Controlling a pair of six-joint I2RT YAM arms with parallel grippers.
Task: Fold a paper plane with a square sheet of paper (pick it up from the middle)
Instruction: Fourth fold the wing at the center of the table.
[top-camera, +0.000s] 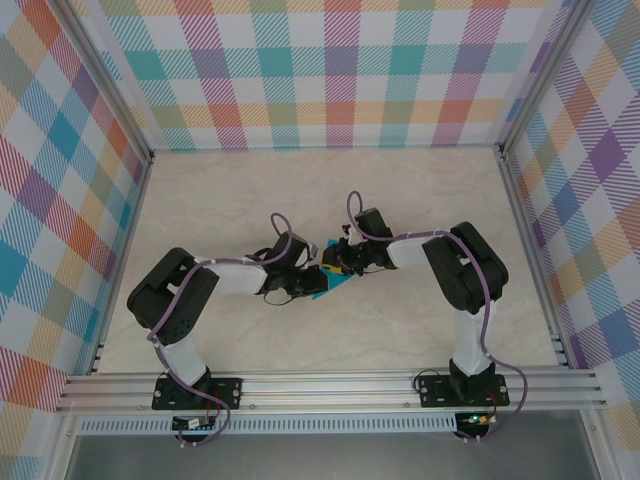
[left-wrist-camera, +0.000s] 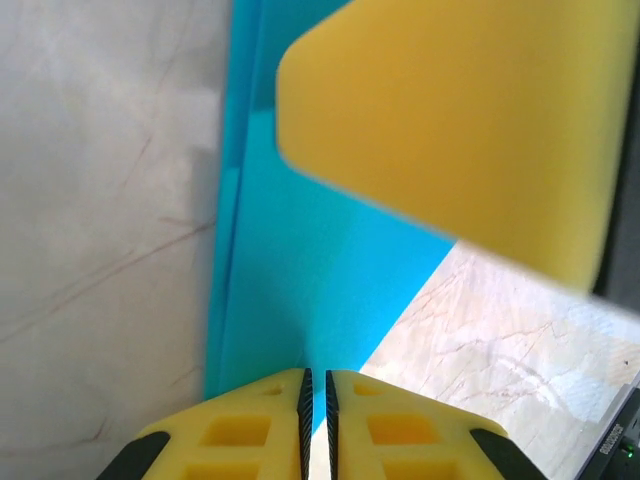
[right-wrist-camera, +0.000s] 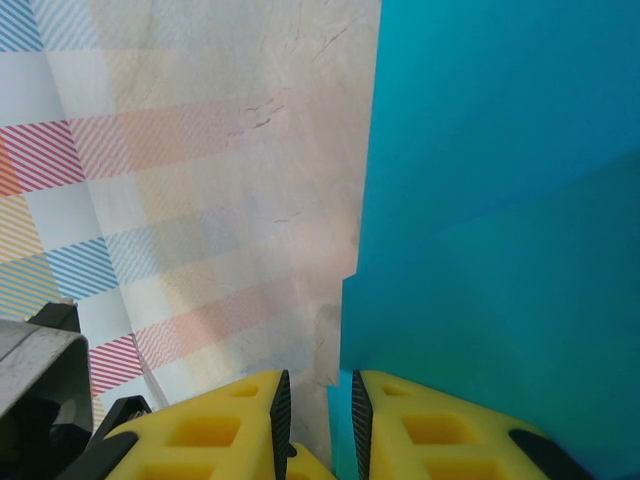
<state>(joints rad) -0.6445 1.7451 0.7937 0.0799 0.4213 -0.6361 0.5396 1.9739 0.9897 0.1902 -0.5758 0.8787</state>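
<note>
Mid-fold, I judge, with the plane not yet shaped. The teal sheet of paper (top-camera: 332, 284) is at centre frame in the top view, between both claws over the pale surface (top-camera: 420, 200), and shows a doubled layer along one crease. The left claw (left-wrist-camera: 316, 380) is nearly together, over the sheet but not pinching it. The right claw (right-wrist-camera: 320, 385) is likewise narrow and part open, not clamped on the sheet. The next move calls for pressing the fold flat with edges aligned, without tearing the paper.

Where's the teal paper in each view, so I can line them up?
Top external: teal paper at the middle of the table.
Left wrist: a central vertical band, reaching the bottom edge.
Right wrist: the right half of the picture.
Shared landmark: marbled tabletop.
</note>
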